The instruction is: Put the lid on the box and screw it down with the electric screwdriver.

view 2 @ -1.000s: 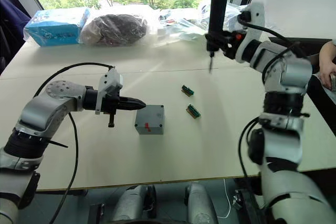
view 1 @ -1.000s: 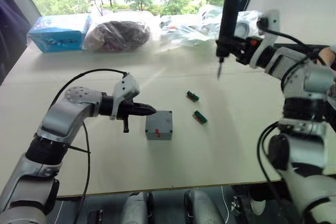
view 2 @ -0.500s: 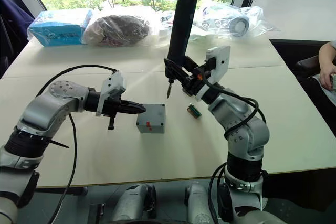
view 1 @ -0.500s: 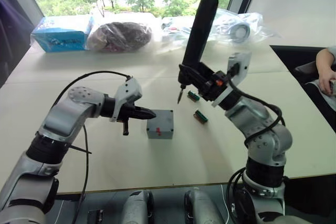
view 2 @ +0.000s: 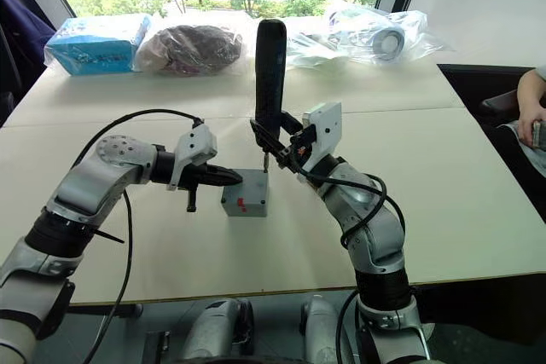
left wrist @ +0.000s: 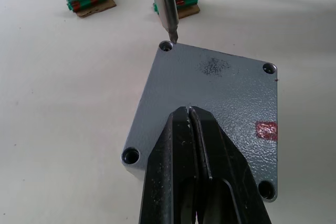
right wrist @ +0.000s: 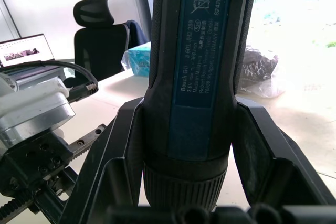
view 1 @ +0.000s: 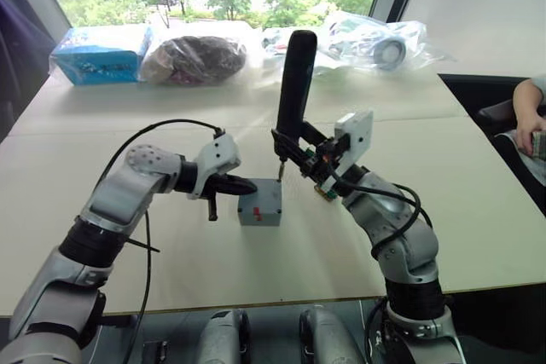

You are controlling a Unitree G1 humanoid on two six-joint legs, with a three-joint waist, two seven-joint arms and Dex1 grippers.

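The grey lid [left wrist: 220, 90] lies flat on the box [view 1: 259, 218], its corner screw holes showing, with a red mark near one edge. My left gripper [view 1: 248, 185] is shut with nothing in it, and its closed fingertips [left wrist: 185, 116] lie over the lid's top from the box's left side. My right gripper [view 1: 300, 149] is shut on the electric screwdriver [view 1: 295, 83], which stands nearly upright. The screwdriver's metal bit [left wrist: 164, 3] points down at the lid's far corner hole.
Two small green parts [left wrist: 89, 2] lie on the table to the right of the box. A blue packet [view 1: 98, 50], a dark bag [view 1: 192, 57] and clear plastic bags [view 1: 367, 36] line the far edge. A person's hand [view 1: 531, 117] is at the right.
My right arm has swung in from the far right with the screwdriver and lowered its bit to the lid's far corner. My left gripper has lowered slightly over the box.
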